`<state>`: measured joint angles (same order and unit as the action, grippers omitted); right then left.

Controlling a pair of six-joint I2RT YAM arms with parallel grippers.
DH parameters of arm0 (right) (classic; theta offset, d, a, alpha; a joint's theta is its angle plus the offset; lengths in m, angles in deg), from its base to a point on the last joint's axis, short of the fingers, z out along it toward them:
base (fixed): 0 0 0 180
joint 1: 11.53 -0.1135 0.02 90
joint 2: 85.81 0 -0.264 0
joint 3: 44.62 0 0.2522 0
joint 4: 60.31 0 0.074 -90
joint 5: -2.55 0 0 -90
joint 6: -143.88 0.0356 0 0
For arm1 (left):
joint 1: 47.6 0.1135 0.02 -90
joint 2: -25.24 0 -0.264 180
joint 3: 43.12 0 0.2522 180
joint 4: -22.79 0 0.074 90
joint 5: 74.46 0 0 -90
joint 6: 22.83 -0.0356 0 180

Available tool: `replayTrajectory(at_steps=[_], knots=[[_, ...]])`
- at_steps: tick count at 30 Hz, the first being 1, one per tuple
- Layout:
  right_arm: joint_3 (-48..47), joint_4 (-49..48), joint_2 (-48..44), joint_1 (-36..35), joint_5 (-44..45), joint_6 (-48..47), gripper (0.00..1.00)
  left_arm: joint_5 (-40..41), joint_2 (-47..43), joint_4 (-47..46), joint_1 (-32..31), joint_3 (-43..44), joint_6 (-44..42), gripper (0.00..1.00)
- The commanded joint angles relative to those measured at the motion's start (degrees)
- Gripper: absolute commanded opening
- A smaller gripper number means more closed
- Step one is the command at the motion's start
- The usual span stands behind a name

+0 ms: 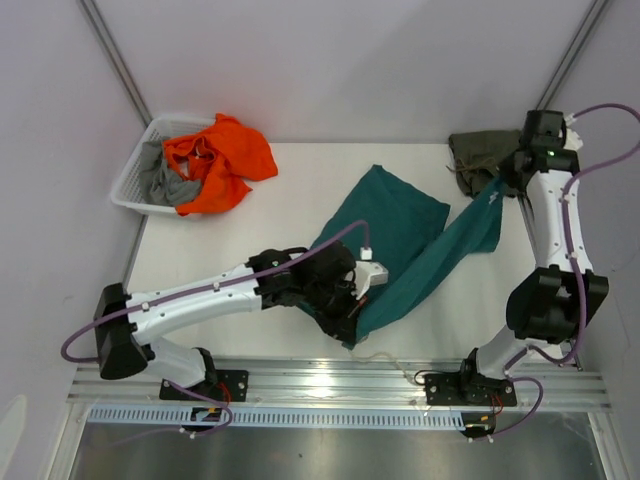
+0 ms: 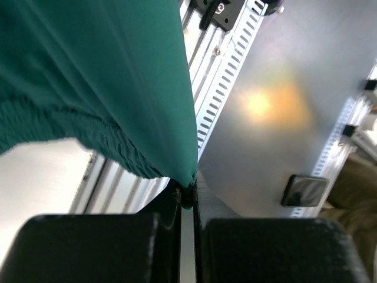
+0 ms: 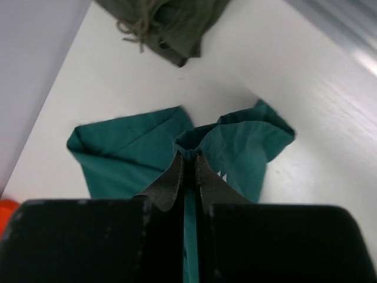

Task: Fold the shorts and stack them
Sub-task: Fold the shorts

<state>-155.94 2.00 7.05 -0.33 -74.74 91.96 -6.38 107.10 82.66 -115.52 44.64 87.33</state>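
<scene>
Top external view is showing my left gripper (image 1: 350,318) pinching the near corner of the teal shorts (image 1: 400,225), which are stretching rightward to my right gripper (image 1: 500,188), clamped on their far corner. The olive shorts (image 1: 478,150) are lying just beyond that corner. I'm judging that overtightening could be the risk here, dragging the thin hem free. Only the left wrist view is showing the gathered waistband (image 2: 70,127) at my fingers, and both the right wrist and top external views are showing the olive pair's cord (image 3: 136,26).

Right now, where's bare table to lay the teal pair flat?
Widest bare patch: left table, between the basket, the orange garment and the left arm. Narrower strip at the far edge, between orange garment and olive shorts. Crowded centre-right: teal shorts stretched between left gripper and right gripper.
</scene>
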Motion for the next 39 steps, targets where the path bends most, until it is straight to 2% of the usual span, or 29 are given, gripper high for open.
replayTrajectory(at_steps=[1,2,7,17,23,27,32,39], knots=[[-4.2,-5.0,3.0,-3.9,2.0,4.4,0.00,-7.3,-6.1,-3.0,3.9,-5.5,5.3,0.00],[-4.3,-7.5,3.4,-4.8,1.8,4.7,0.00,-8.2,-7.1,-4.1,5.0,-9.1,5.9,0.01],[-5.8,-13.7,5.7,-10.6,2.7,6.8,0.00,-10.2,-11.5,-8.0,9.4,-14.8,8.3,0.00],[-8.3,-28.5,9.7,-17.2,2.3,9.3,0.00,-11.0,-15.9,-12.4,13.5,-19.5,12.2,0.00],[-14.1,-29.9,15.1,-20.2,3.6,8.9,0.00,-10.6,-18.3,-13.3,16.5,-21.4,13.3,0.00],[-18.5,-30.4,19.6,-21.3,2.2,9.7,0.00,-12.5,-20.0,-15.2,21.2,-24.4,14.7,0.00],[-17.5,-37.9,23.2,-23.0,0.3,8.8,0.00,-14.4,-20.8,-16.4,24.8,-26.9,16.0,0.00],[-21.4,-40.3,29.6,-25.3,-0.8,7.3,0.00,-16.7,-20.2,-22.5,27.6,-34.4,19.0,0.00]])
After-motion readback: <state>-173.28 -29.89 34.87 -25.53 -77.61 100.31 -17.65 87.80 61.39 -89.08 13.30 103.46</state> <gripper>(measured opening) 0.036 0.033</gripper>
